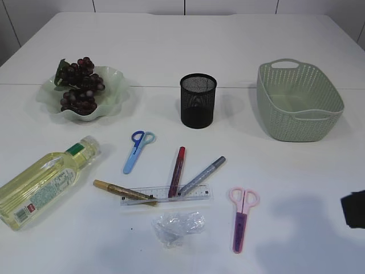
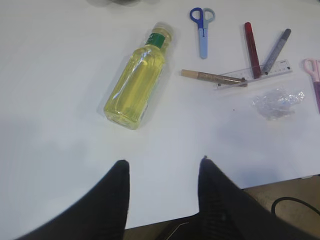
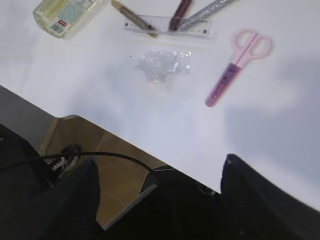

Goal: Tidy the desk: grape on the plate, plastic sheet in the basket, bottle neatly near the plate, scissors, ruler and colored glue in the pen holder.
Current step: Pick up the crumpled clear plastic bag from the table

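Dark grapes (image 1: 80, 85) lie on the pale green plate (image 1: 117, 94). The yellow bottle (image 1: 45, 180) lies on its side at the left. Blue scissors (image 1: 137, 149), pink scissors (image 1: 242, 217), a clear ruler (image 1: 168, 196) and red (image 1: 177, 170), silver (image 1: 202, 175) and gold (image 1: 122, 192) glue pens lie scattered in front of the black mesh pen holder (image 1: 198, 100). The crumpled plastic sheet (image 1: 178, 226) sits below the ruler. My left gripper (image 2: 164, 161) hangs open and empty over the table's near edge, short of the bottle (image 2: 137, 85). My right gripper (image 3: 161, 160) is open and empty, back from the pink scissors (image 3: 237, 65).
The green woven basket (image 1: 299, 103) stands at the back right. A dark part of the right arm (image 1: 355, 208) shows at the right edge. The table's front edge and a cable (image 3: 100, 156) over the floor lie under the right gripper.
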Controlling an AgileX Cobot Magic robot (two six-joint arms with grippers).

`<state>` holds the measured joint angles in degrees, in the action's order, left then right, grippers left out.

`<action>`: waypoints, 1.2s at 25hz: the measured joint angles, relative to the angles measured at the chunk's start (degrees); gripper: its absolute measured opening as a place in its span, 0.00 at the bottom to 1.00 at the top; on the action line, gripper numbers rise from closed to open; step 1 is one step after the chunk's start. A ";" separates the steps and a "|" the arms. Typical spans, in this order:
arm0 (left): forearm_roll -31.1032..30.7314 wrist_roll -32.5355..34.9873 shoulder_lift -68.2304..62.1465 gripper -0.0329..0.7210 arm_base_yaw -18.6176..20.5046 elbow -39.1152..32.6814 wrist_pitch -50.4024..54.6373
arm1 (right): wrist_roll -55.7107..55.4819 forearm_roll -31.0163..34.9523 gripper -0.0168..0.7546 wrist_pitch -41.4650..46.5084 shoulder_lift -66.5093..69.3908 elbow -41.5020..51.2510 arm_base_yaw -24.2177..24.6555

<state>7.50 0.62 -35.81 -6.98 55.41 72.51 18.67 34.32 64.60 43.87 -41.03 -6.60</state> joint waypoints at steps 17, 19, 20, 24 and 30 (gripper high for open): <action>-0.14 0.00 0.00 0.48 0.00 0.00 0.04 | 14.37 15.58 0.78 -3.28 11.02 0.00 0.00; -0.14 0.00 0.00 0.48 0.00 0.00 0.04 | 18.15 19.61 0.78 -3.41 11.02 0.00 0.00; -0.14 0.00 0.00 0.48 0.00 0.00 0.04 | 20.02 21.04 0.77 -3.49 11.02 0.00 0.00; -0.14 0.00 0.00 0.48 0.00 0.00 0.04 | 20.91 18.08 0.71 -4.77 11.02 -0.24 0.00; -0.18 0.00 0.00 0.48 0.00 0.00 0.04 | 10.00 -1.46 0.65 -5.96 11.06 -2.76 -3.46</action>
<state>7.32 0.62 -35.81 -6.98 55.41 72.55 28.67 32.86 58.64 54.93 -43.78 -10.06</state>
